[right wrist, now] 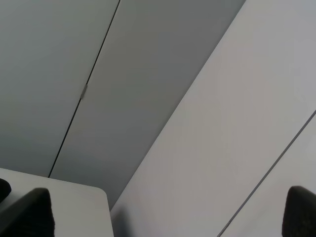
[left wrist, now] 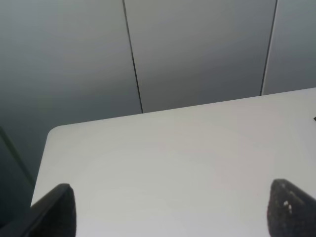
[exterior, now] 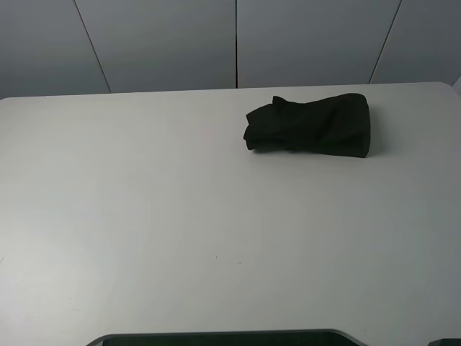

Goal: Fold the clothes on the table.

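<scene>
The clothes (exterior: pixel 310 125) are a black bundle, folded small, lying on the white table (exterior: pixel 144 216) at its far right. No print shows on them. Neither gripper appears in the exterior high view. In the left wrist view my left gripper (left wrist: pixel 173 212) is open, its dark fingertips (left wrist: pixel 57 210) wide apart over bare table (left wrist: pixel 173 148), nothing between them. In the right wrist view my right gripper (right wrist: pixel 168 217) is open too, its fingertips (right wrist: pixel 29 212) far apart, looking past a table corner (right wrist: pixel 74 207) at the wall. A dark sliver at that view's edge may be the clothes; I cannot tell.
Grey wall panels (exterior: pixel 230 43) stand behind the table's far edge. A dark robot base (exterior: pixel 216 337) shows at the near edge. The table's rounded far left corner (left wrist: pixel 54 131) shows in the left wrist view.
</scene>
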